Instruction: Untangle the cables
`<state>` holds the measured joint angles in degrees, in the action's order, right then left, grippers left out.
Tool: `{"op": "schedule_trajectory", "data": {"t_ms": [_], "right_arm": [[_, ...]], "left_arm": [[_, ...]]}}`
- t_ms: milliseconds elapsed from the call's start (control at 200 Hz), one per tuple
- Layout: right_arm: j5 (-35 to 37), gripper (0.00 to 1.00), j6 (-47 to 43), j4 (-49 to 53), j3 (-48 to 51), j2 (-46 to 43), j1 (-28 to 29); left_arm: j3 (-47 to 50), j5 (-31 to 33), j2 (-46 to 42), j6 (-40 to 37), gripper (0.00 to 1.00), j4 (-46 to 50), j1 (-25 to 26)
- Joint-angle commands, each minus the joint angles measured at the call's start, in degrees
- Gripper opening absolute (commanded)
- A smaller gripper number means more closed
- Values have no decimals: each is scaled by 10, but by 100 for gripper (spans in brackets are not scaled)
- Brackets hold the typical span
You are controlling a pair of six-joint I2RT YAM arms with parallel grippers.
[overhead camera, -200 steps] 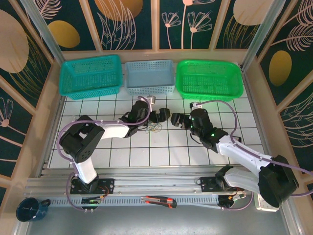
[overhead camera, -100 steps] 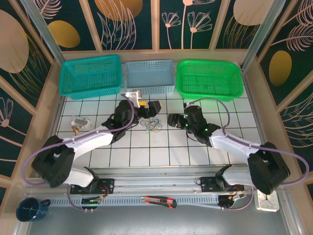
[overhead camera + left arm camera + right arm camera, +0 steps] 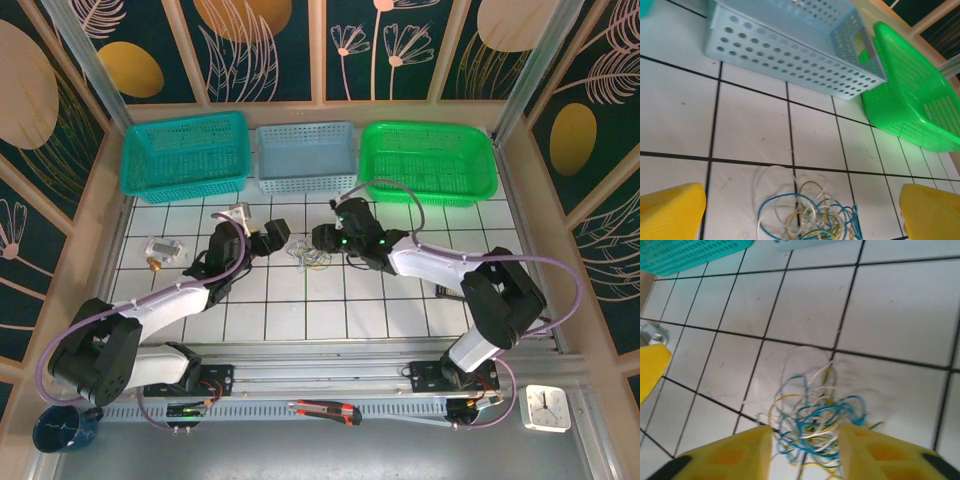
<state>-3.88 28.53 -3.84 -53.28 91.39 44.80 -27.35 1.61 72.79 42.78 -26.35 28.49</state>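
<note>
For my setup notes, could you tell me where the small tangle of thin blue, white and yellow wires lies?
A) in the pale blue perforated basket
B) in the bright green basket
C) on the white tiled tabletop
C: the wire tangle rests directly on the white tiled tabletop.

A white-tiled tabletop (image 3: 300, 310) carries a teal plastic basket (image 3: 185, 155), a pale-blue plastic basket (image 3: 305, 157) and a green plastic basket (image 3: 428, 162) along its far edge — centrally, a tangle of thin yellow, white and blue wires (image 3: 308, 257) — and a small silvery object (image 3: 160, 250) at left.
</note>
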Motion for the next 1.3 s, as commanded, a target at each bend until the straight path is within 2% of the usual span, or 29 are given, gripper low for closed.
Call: {"op": "schedule_trajectory", "data": {"t_ms": [0,120,230,495,761,1036,1151,1296], "right_arm": [[-2,30,4,12,-19,17,27],[14,27,14,14,-18,27,57],[38,32,21,23,-19,38,80],[46,33,12,35,-45,60,94],[88,34,-52,94,-143,94,89],[90,38,-99,144,-241,169,59],[91,39,-98,148,-240,159,48],[101,39,-86,141,-187,112,35]], "left_arm": [[16,-1,-21,16,99,0,-20],[26,-5,-35,19,99,-1,-39],[30,-8,-44,17,99,-1,-47],[37,-10,-51,16,99,0,-51],[48,7,-61,27,99,16,-61],[64,-24,-85,65,99,18,-130],[65,-39,-91,62,99,23,-142],[73,-42,-102,58,99,24,-145]]}}
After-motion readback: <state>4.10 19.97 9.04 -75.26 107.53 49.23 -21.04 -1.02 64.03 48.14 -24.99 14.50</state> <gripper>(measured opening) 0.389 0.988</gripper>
